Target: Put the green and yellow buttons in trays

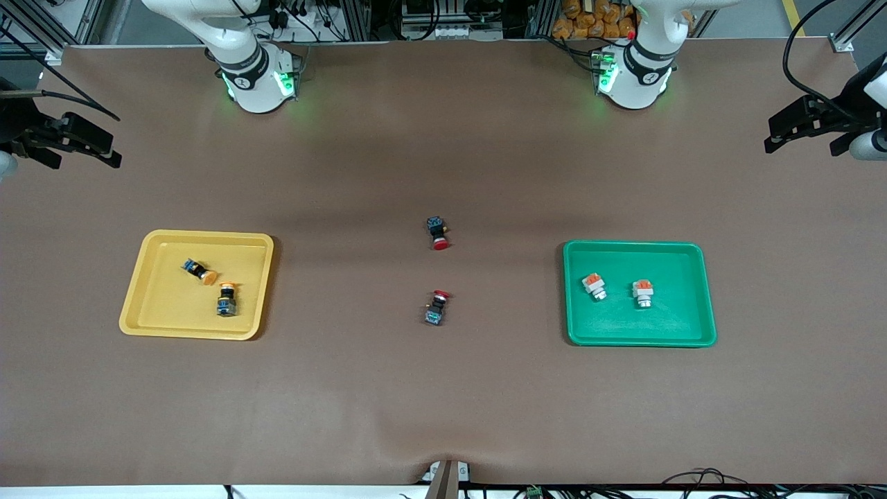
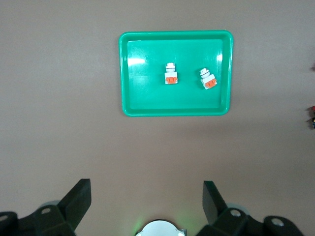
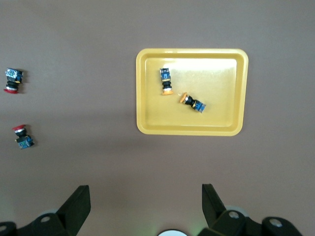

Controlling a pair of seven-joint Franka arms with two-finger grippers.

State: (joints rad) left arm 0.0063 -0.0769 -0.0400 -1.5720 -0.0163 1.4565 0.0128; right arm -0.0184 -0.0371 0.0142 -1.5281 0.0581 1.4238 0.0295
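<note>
Two black-bodied buttons with orange-yellow caps (image 1: 199, 270) (image 1: 226, 299) lie in the yellow tray (image 1: 166, 312) toward the right arm's end. They also show in the right wrist view (image 3: 166, 81) (image 3: 193, 102). Two white-grey buttons with orange ends (image 1: 594, 285) (image 1: 643, 292) lie in the green tray (image 1: 624, 319) toward the left arm's end; the left wrist view (image 2: 171, 74) (image 2: 207, 78) shows them too. My right gripper (image 3: 145, 196) is open and empty, high above the table near the yellow tray (image 3: 216, 118). My left gripper (image 2: 146, 196) is open and empty, high above the table near the green tray (image 2: 147, 98).
Two black-bodied buttons with red caps (image 1: 437, 233) (image 1: 437, 308) lie on the brown table between the trays, one nearer the front camera. They also show in the right wrist view (image 3: 12, 80) (image 3: 23, 137). Both arm bases stand at the table's back edge.
</note>
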